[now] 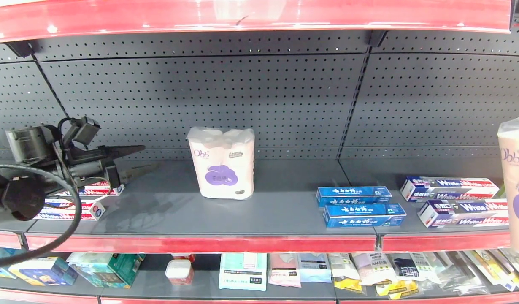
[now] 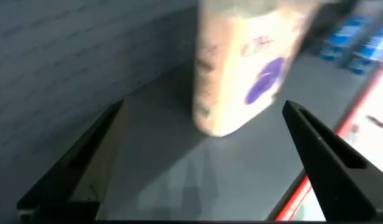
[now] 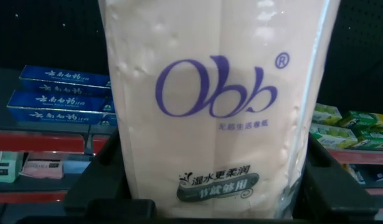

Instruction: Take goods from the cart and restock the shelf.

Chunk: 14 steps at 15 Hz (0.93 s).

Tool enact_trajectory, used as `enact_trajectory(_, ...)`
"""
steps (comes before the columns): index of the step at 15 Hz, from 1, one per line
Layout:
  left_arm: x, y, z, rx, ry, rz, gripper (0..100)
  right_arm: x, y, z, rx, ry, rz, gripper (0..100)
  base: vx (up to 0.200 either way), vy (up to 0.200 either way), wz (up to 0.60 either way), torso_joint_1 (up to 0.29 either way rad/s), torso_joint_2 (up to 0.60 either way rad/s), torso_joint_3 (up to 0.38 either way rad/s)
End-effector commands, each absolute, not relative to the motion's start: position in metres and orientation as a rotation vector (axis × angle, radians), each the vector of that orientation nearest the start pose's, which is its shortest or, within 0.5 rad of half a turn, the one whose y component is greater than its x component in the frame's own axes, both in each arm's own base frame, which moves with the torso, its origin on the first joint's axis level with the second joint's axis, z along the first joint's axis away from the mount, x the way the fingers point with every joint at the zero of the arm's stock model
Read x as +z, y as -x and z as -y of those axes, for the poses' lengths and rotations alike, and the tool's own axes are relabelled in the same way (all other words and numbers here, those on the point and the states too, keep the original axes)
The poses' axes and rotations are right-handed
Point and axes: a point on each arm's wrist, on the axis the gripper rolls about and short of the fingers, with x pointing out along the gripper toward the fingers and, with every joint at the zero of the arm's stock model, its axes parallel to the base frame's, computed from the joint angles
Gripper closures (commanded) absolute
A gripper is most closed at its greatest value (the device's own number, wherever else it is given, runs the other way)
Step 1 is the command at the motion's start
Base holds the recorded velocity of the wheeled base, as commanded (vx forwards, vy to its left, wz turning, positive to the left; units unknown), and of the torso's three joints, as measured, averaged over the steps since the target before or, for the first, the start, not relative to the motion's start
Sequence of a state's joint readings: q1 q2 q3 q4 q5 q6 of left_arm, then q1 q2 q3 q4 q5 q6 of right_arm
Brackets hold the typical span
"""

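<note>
tissue packs: 2. The standing pack [image 1: 221, 164] is upright on the shelf [image 1: 166, 211], near the centre of the head view and touching nothing. The held pack [image 1: 514, 181] is at the 3 o'clock edge.
left gripper [image 1: 147, 157]: jaws spread wide, gripping nothing. It sits at 9 o'clock of the standing pack with a clear gap.
right gripper [image 3: 210, 186]: black fingers clamped on both sides of the held pack's lower part.
blue boxes [image 1: 360, 207]: 2, flat, one in front of the other, at 4 o'clock of the standing pack.
white boxes [image 1: 458, 200]: 2 rows at 3 o'clock of the blue boxes. They may be stacked, so the count is unclear.
left boxes [image 1: 69, 209]: 2 seen at 8 o'clock of the standing pack, partly covered by the left arm.
lower tier [image 1: 242, 270]: mixed packets, overlapping, cut by the frame bottom, not countable.
cut off: the held pack is cropped by the right frame edge. The standing pack is blurred in the left wrist view.
</note>
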State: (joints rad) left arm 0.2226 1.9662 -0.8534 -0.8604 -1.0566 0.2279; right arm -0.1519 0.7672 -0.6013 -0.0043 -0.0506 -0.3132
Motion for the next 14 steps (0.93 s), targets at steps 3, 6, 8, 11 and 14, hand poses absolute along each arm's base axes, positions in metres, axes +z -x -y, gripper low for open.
enact_trajectory(3, 0.106, -0.375, -0.055, -0.942, -0.034, -0.120, 0, 0.237, -0.077, 0.013, -0.177, 0.302, -0.218, 100, 0.000, 0.000, 0.00, 0.000, 0.00, 0.000)
enact_trajectory(6, 0.098, -0.391, -0.041, -1.024, -0.030, -0.110, 0, 0.236, -0.077, 0.013, -0.181, 0.302, -0.225, 100, 0.000, 0.000, 0.00, 0.000, 0.00, 0.000)
enact_trajectory(8, 0.097, -0.395, -0.033, -1.049, -0.029, -0.107, 0, 0.236, -0.077, 0.013, -0.182, 0.302, -0.224, 100, 0.000, 0.000, 0.00, 0.000, 0.00, 0.000)
enact_trajectory(11, 0.101, -0.413, -0.028, -1.080, -0.053, -0.067, 0, 0.236, -0.076, 0.013, -0.186, 0.304, -0.220, 100, 0.000, 0.000, 0.00, 0.000, 0.00, 0.000)
enact_trajectory(14, 0.104, -0.422, -0.015, -1.129, -0.060, -0.046, 0, 0.234, -0.075, 0.013, -0.186, 0.316, -0.224, 100, 0.000, 0.000, 0.00, 0.000, 0.00, 0.000)
